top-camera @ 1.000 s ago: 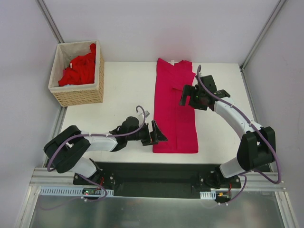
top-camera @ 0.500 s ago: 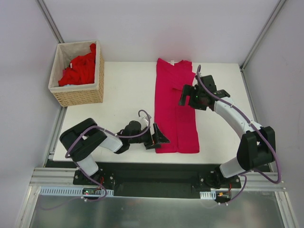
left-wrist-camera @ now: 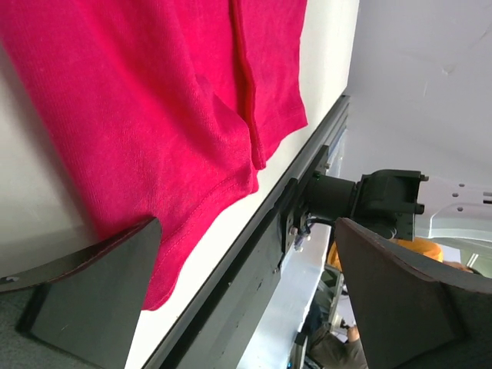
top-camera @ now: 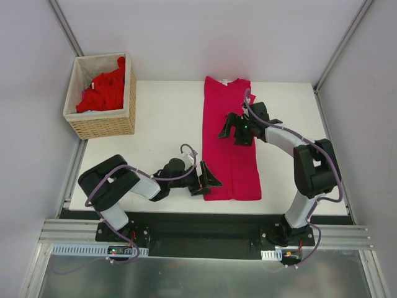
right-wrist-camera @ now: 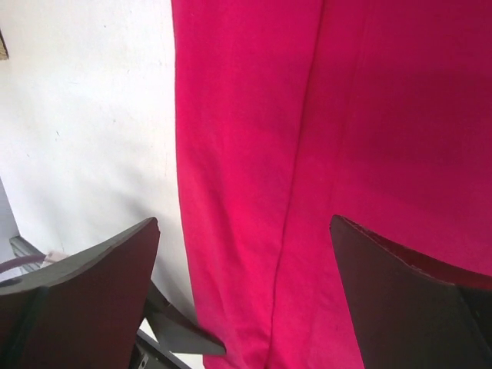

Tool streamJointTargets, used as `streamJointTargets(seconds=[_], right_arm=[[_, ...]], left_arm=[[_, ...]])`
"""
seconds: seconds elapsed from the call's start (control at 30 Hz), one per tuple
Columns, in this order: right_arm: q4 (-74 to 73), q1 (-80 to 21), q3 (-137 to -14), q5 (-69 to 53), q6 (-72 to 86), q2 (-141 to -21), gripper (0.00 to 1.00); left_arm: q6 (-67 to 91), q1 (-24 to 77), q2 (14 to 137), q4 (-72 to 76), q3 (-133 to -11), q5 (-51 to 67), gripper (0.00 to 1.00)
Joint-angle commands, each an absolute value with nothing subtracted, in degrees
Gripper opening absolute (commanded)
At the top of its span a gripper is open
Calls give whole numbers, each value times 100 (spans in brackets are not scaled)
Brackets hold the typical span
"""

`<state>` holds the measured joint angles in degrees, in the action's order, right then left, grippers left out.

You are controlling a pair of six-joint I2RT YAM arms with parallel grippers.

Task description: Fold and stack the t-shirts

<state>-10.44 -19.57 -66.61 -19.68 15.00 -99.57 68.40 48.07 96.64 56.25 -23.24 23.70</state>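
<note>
A magenta-crimson t-shirt (top-camera: pixel 228 139) lies folded lengthwise into a long strip on the white table, its neck with a small white label at the far end. It fills the right wrist view (right-wrist-camera: pixel 307 154) and shows in the left wrist view (left-wrist-camera: pixel 154 115). My left gripper (top-camera: pixel 208 180) is open at the shirt's near left corner, one finger on the hem. My right gripper (top-camera: pixel 231 129) is open and empty, hovering over the shirt's middle. Brighter red t-shirts (top-camera: pixel 104 92) lie piled in the basket.
A woven wicker basket (top-camera: pixel 102 124) stands at the table's far left corner. The table's near edge and the black mounting rail (left-wrist-camera: pixel 254 254) run just below the shirt's hem. Grey walls close the sides and the back.
My left gripper moved down toward the shirt's near left corner, then held still. My right gripper moved left, from the shirt's right edge to over its middle.
</note>
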Motion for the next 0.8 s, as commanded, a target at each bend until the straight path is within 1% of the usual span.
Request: streamJointTargets(seconds=[0.0,0.17,0.27,0.6,0.77], right_arm=[[-28,-1916,-6609,-2715,1898,-10370,98],[377,-1907,-6609,-2944,2126,-10678,99],[545,-1890,-6609,-3014,2206,-10793,99],[685,-1881,-6566,-3076,2294,-10775,99],[870,-1881,-6399,-3085,2355,-10819,96]], left_arm=[[6522,4869,9273,4545,-2127,2022,99],[6206,4869,8527,3473,-2188,1723,99],[6013,4869,8289,2990,-2294,1538,99],[6064,4869,8569,3164,-2382,1661,99],[6056,4869,8622,3190,-2443,1714,99]])
